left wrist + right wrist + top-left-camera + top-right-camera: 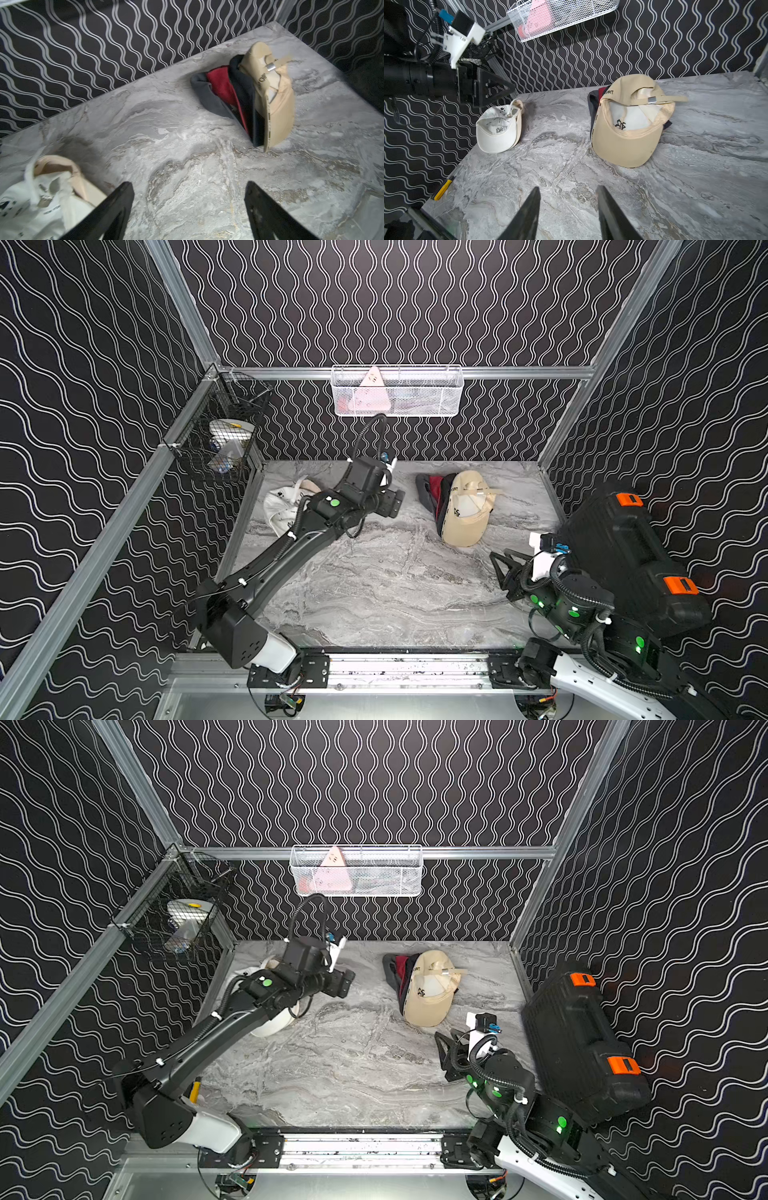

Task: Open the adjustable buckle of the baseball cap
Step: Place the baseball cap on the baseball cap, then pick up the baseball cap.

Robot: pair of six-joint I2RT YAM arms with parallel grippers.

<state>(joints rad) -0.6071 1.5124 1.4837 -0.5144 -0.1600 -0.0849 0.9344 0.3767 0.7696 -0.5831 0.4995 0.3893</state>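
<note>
A beige baseball cap (463, 514) (428, 994) lies upside down on a stack of red and dark caps at the back right of the table. Its strap carries a metal buckle (652, 100) (271, 67), and the strap's end sticks out past it. A white cap (497, 133) (31, 199) lies at the back left, partly under my left arm. My left gripper (189, 185) (390, 502) hovers open over bare table between the two caps, holding nothing. My right gripper (568, 188) (500, 572) is open and empty at the front right, short of the beige cap's brim.
A black case with orange latches (623, 556) stands along the right side. A white wire basket (397, 391) hangs on the back wall and a black wire basket (220, 435) on the left rail. A yellow tool (443, 190) lies at the table's left edge.
</note>
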